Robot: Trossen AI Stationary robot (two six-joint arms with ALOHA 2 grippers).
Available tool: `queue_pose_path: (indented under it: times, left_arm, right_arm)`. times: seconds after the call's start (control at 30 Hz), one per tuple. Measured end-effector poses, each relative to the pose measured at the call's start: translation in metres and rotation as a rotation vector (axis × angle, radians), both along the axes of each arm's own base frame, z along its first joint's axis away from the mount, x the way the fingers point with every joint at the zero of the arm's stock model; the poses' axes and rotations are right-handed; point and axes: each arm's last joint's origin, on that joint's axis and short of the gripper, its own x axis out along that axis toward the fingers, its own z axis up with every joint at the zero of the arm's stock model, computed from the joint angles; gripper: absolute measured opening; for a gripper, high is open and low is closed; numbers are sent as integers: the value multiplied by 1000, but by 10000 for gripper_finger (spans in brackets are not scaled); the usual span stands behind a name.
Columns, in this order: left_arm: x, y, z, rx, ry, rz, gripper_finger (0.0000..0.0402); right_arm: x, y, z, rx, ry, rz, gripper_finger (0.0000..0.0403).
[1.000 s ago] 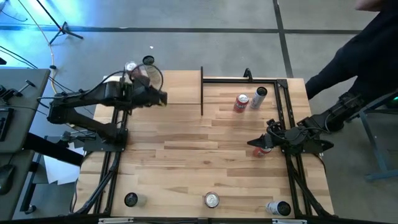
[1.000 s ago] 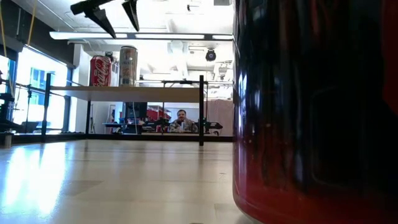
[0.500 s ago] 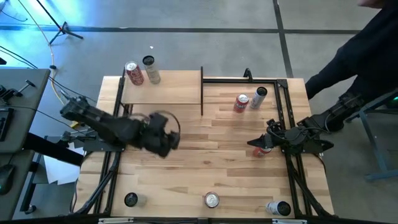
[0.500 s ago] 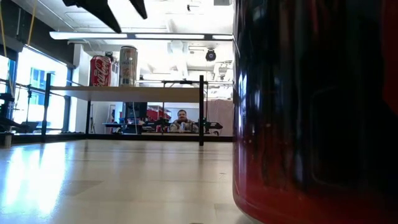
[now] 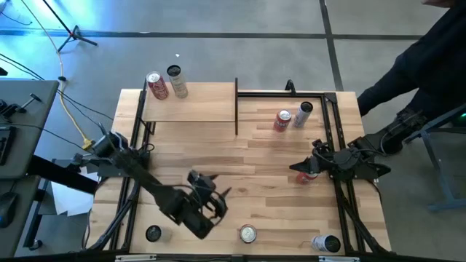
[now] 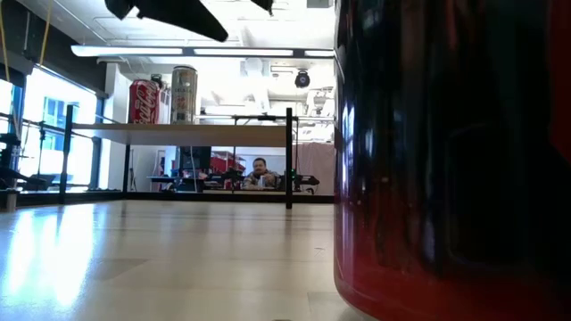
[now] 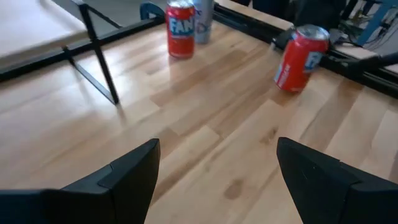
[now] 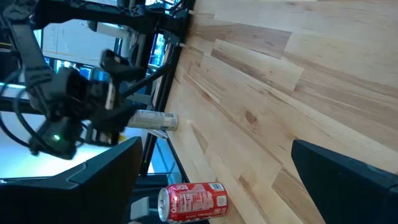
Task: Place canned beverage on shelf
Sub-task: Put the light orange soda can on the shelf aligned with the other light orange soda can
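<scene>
Left gripper (image 5: pixel 215 201) hangs over the striped-plank worktop (image 5: pixel 247 156) at 6 o'clock, fingers open and empty, near the silver-topped can (image 5: pixel 248 233). Right gripper (image 5: pixel 306 169) fingers open above a red can (image 5: pixel 311 175) at 3 o'clock. Pale-wood black-post shelf (image 5: pixel 193 109) at 11 o'clock holds two cans; likely risk: a swing knocking them.

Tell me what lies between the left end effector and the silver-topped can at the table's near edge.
Only bare tabletop in the high view: the left end effector, open and empty, hovers just short of the can.
</scene>
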Motion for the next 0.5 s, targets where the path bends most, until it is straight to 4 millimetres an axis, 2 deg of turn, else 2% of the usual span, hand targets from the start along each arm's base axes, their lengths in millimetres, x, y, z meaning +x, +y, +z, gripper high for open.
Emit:
queue_pose_path:
  times: [0.23,0.5]
  left_arm:
    - [17,-21,-24,-96,-24,-69,299]
    - [22,-19,-30,-194,93,-156,299]
  right_arm:
    - [0,0,0,0,0,0,400]
    - [0,0,0,0,0,0,400]
